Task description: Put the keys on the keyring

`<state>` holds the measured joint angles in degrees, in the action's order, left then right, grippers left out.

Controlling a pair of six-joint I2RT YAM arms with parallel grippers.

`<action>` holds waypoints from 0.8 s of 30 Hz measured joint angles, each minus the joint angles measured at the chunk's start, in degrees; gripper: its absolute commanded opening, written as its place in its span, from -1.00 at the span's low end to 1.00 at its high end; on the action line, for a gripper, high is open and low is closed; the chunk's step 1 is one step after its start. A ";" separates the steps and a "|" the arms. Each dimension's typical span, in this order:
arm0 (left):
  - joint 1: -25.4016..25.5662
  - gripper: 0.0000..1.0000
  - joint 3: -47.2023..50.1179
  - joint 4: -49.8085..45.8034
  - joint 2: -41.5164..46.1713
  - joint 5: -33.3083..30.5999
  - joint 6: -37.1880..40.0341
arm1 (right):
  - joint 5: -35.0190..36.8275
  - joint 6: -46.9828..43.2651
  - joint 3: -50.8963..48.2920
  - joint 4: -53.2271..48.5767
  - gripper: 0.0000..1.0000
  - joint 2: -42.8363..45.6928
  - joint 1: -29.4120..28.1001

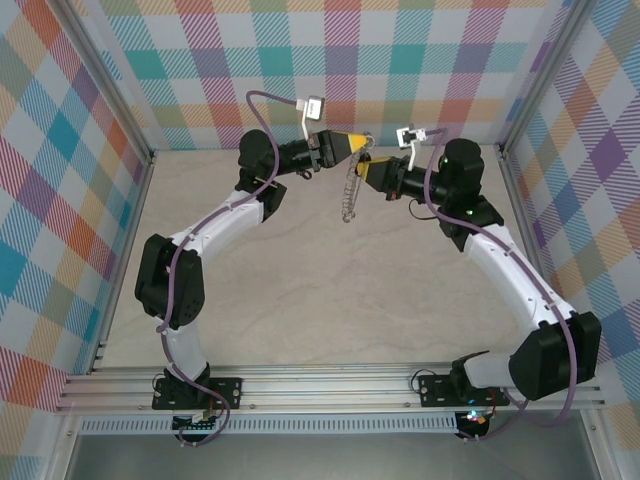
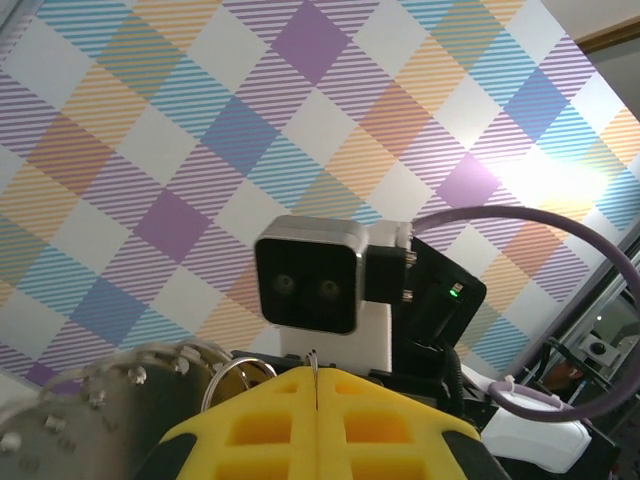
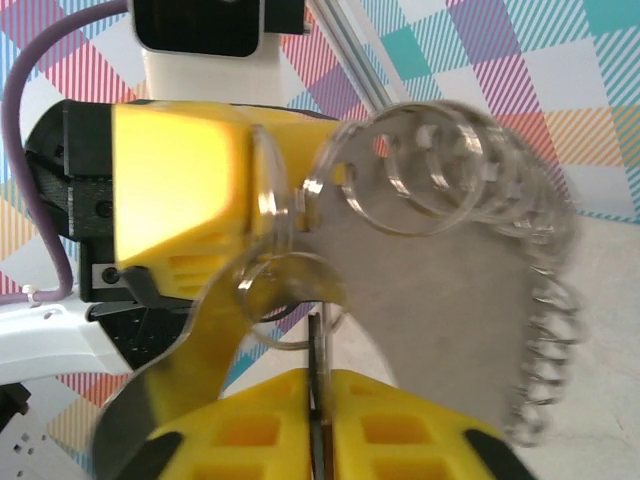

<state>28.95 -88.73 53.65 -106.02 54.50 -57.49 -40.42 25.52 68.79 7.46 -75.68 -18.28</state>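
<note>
- Left claw (image 2: 316, 392), yellow fingers pressed together, is gripping the thin grey scalloped metal keyring (image 3: 540, 300), which is dangling below its tips.
- Right claw (image 3: 318, 388) is pinching the tiny dark key (image 3: 316, 350) edge-on, just beside that ring.

Beige table (image 1: 300, 300) ringed by plaid walls (image 1: 400, 60) and aluminium rail (image 1: 330, 385).

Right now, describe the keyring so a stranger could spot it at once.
Look to the far end of the table, where the left pincer and right pincer meet. Hanging between them is the keyring, a thin grey loop; its scalloped, chain-like rim sets it apart from the smooth yellow pincers.
</note>
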 measured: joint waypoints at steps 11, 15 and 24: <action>-0.22 -1.00 2.10 2.36 0.00 -2.16 0.04 | 3.30 -2.34 -0.11 -3.96 -1.00 3.69 -0.07; -0.22 -1.00 3.50 2.08 0.24 -2.93 0.81 | 2.19 -1.77 -0.07 -3.82 -1.00 2.40 -0.15; -0.22 -1.00 4.90 -0.68 2.56 -3.54 4.50 | 1.42 -2.36 2.23 -5.90 -1.00 -0.98 -2.38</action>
<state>28.73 -83.83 52.97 -103.46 50.96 -52.99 -39.00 23.16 71.02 1.56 -76.66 -20.67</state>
